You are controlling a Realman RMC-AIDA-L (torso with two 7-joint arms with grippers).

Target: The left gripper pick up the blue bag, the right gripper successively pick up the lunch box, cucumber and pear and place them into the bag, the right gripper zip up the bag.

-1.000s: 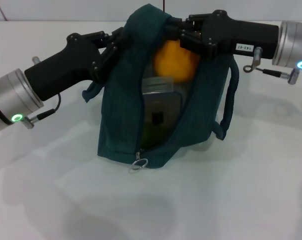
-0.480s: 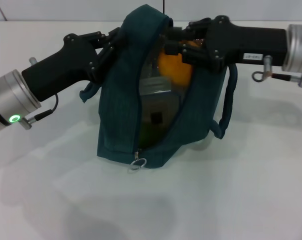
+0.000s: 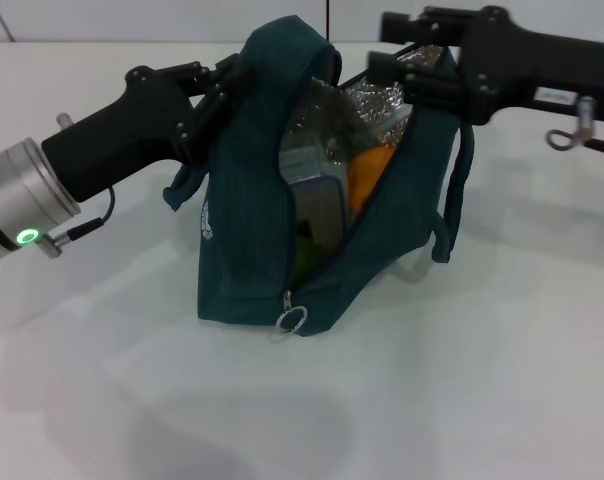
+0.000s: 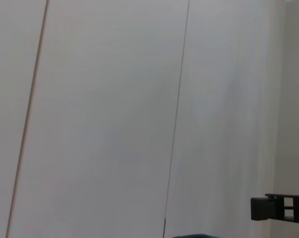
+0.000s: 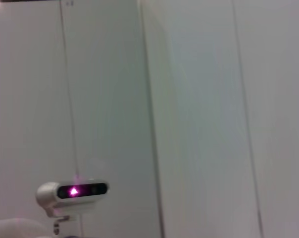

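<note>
You will find no legible text: the white label on the right gripper (image 3: 407,62) arm and the blue bag's (image 3: 244,200) white emblem cannot be read.

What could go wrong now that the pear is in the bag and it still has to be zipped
1. The pear sits close against the open zipper edge of the blue bag, beside the lunch box; it may roll out or block the zip.
2. The zipper pull lies low near the table, far from the right gripper.
3. The left gripper grips only fabric, which might slip.
</note>
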